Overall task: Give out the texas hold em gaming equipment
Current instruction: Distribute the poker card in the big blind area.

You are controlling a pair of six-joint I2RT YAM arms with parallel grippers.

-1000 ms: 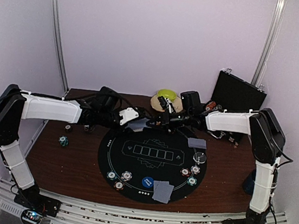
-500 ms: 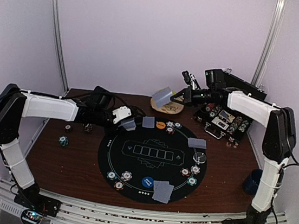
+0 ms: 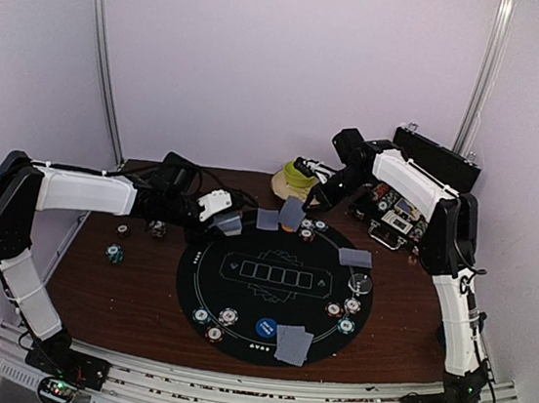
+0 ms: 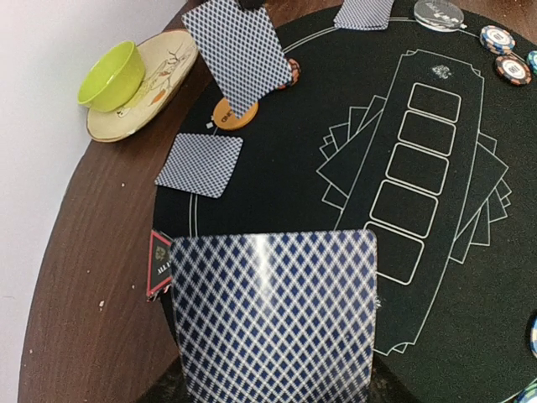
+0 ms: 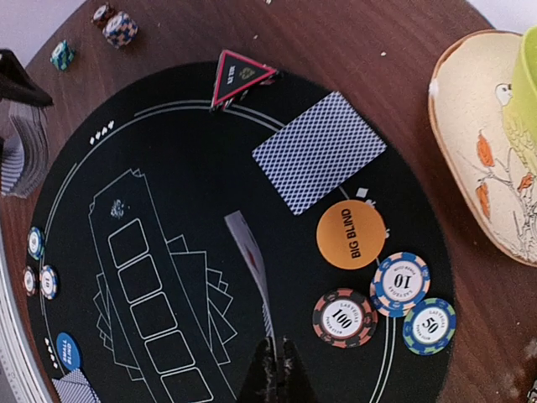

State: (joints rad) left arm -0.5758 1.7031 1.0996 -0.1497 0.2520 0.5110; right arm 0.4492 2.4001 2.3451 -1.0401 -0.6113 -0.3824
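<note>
A: The left gripper point(image 3: 221, 213)?
B: Jaws clamped on a stack of cards point(image 4: 277, 319) over the mat point(image 3: 238, 301), far-left edge.
A: The right gripper point(image 5: 270, 357)?
B: Jaws pinched tight on a single card point(image 5: 250, 252), hanging by the orange disc point(image 5: 351, 234) near a flat card point(image 5: 319, 151).

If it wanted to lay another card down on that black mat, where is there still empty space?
The mat's middle, over the printed boxes, is bare, bordered by the far card and the near cards. Its left rim is free too. The far rim is crowded: orange disc, three chips, and the right gripper with its held card.
</note>
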